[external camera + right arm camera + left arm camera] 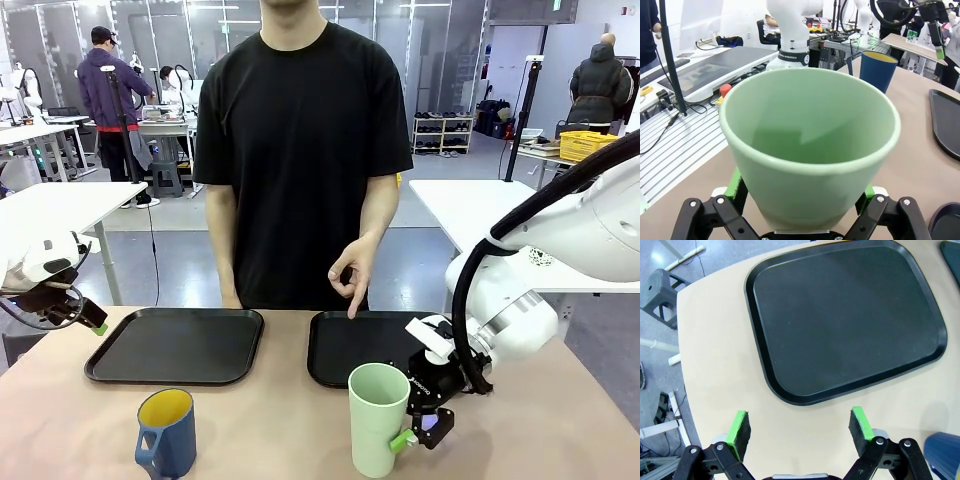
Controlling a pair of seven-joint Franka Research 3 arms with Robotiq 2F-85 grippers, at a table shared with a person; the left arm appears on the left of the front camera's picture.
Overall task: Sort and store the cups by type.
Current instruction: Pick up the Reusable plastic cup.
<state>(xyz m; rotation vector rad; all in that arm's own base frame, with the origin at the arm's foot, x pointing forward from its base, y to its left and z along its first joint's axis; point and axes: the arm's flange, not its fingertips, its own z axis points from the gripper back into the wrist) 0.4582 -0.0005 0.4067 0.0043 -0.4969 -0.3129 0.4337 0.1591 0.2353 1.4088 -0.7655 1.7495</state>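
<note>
Mint-green tumbler (378, 420): It stands on the table, closest to us, just in front of the right tray (345, 355).
Right gripper (418, 438): It is low by the tumbler's foot, with one finger on each side. The green pads are still wide apart, so we think it is not yet holding the tumbler. We think it will hold low so the tall cup will not tip.
Blue mug (167, 432): It stands in front of the left tray (180, 345). It is yellow inside, and nothing touches it.
Left gripper (800, 425): Its fingers are wide apart and hold nothing. It hangs over bare table beside the left tray, and we think it is ready for the mug.
Trays: They lie side by side. We guess there is one for each kind of cup.
Person's hand (352, 275): A finger points down at the right tray's far rim. Maybe it shows where the tumbler goes.
Writing: There is small white print on the right gripper, too tiny for us to read.
</note>
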